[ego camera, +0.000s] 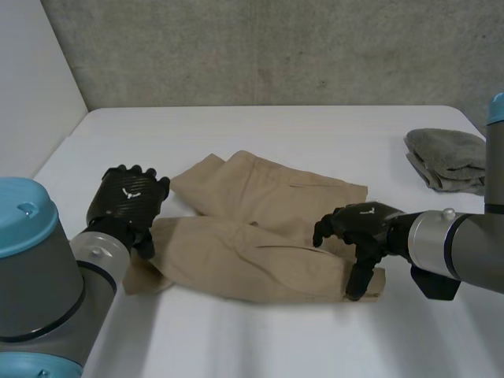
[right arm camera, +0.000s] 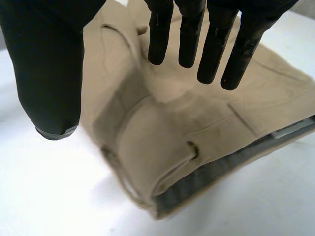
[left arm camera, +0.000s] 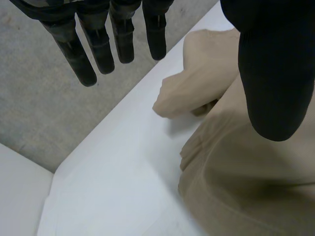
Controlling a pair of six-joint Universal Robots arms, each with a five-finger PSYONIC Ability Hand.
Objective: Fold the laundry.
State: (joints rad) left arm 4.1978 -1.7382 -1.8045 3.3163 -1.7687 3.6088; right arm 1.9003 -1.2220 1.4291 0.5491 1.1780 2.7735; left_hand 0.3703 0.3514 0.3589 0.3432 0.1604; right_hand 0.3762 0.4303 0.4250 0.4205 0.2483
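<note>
Head view shows grey towel (ego camera: pixel 447 159); right wrist view, buttonhole (right arm camera: pixel 193 149) on trousers (right arm camera: pixel 162 123).

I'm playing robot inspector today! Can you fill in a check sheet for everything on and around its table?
Surface: white table, smooth.
Job's things: tan trousers lying mid-table, waistband toward the right arm.
Clutter: grey cloth folded near the table's right edge.
Hands: left hand open over the leg ends; right hand open at the waistband.
Cables: nothing seen.
Surroundings: grey wall behind; white panel at left.
</note>
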